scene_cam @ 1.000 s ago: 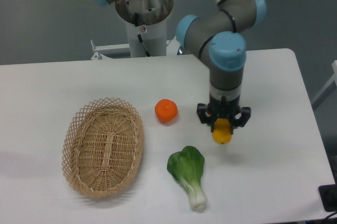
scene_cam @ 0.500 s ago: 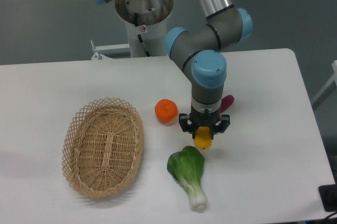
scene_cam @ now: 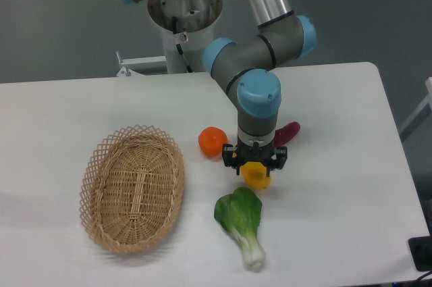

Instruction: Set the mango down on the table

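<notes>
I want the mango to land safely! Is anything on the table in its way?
The gripper holds the mango over bare white table. The leafy green lies just below it in the picture, the orange to its left. Nothing visible sits right under it.
</notes>
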### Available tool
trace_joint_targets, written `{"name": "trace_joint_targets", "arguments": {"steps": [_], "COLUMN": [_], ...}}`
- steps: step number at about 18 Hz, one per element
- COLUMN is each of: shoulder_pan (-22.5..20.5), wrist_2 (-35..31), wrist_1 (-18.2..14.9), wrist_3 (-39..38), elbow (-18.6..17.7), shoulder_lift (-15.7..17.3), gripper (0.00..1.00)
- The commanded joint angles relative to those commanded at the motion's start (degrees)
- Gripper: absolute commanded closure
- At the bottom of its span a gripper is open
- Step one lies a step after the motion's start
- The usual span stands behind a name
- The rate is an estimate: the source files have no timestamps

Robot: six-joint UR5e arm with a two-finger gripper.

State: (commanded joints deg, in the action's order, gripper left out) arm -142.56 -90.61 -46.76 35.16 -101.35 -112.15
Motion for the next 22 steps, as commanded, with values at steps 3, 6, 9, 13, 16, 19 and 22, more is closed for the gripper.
{"name": "trace_joint_targets", "arguments": {"steps": [3, 6, 9, 13, 16, 19, 22], "shoulder_pan": [-0.7, -1.5, -2.9, -5.4, -7.8, -9.7, -10.7], "wrist_2": [-0.4, -0.4, -0.4, -0.4, -0.4, -0.4, -0.4], "wrist_1": [-0.8, -1.3, -2.5, -10.3, -16.4, -21.6, -23.3], "wrist_3": [0.1, 3.8, 10.1, 17.6, 24.1, 29.2, 32.7], "elbow": [4.1, 5.6, 5.4, 7.3, 9.7, 12.2, 12.8], "shoulder_lift": [0.4, 1.4, 3.5, 6.5, 8.7, 9.1, 10.3], "gripper": [0.0, 0.0, 0.0, 0.0, 0.0, 0.0, 0.0]}}
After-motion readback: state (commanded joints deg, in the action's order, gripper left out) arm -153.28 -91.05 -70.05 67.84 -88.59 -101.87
